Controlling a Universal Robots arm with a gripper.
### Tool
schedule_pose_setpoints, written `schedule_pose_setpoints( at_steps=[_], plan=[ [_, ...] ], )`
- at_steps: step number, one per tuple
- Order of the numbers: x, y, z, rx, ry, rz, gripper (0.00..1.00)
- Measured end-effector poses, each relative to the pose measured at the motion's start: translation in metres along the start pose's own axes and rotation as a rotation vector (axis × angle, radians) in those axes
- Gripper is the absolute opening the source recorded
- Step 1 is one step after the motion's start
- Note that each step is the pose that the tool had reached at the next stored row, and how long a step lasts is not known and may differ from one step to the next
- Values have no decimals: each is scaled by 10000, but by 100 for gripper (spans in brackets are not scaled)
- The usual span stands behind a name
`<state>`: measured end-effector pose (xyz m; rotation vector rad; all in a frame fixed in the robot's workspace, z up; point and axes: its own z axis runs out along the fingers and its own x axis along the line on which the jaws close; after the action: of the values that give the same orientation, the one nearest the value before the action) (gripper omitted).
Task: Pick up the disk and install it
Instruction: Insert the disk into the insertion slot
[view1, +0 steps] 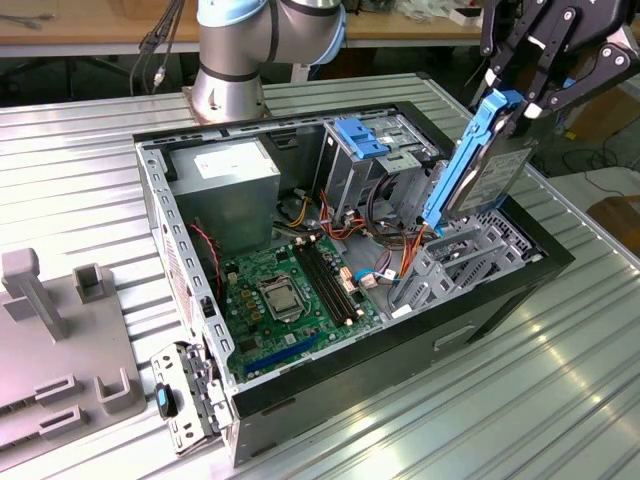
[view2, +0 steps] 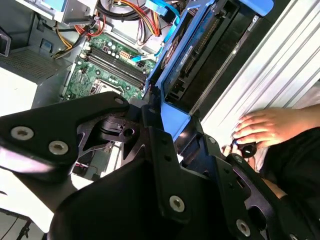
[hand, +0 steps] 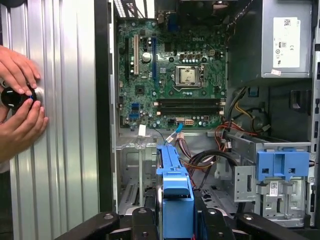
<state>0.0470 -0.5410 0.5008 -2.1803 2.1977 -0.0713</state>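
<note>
1. Your disk (view1: 478, 170) hangs above the open computer case (view1: 330, 378). It stands on end and is tilted. Its lower end dips toward the grey drive bays (view1: 455, 262) at the case's corner, and you cannot tell whether it touches them.
2. Your gripper (view1: 520, 100) is closed on the disk's upper end and clamps the blue carrier between its fingers.
3. Inside the case, the motherboard (view1: 290, 290) lies flat just beside those bays. A blue bracket (view1: 362, 135) tops the tall drive cage deeper in.
4. Outside the case, on the bench (view1: 500, 400), a person's hands (hand: 20, 125) hold a small black knob (hand: 11, 97) near the case wall.
</note>
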Motion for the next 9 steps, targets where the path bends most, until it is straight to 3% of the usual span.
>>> schedule_pose_setpoints(
  at_steps=[4, 5, 6, 9],
  plan=[
    [10, -6, 19, 0, -35, 52, 37],
    [16, -34, 45, 0, -33, 174, 37],
    [40, -40, 73, 0, -19, 382, 37],
    [102, -63, 121, 0, -21, 394, 37]
  ],
)
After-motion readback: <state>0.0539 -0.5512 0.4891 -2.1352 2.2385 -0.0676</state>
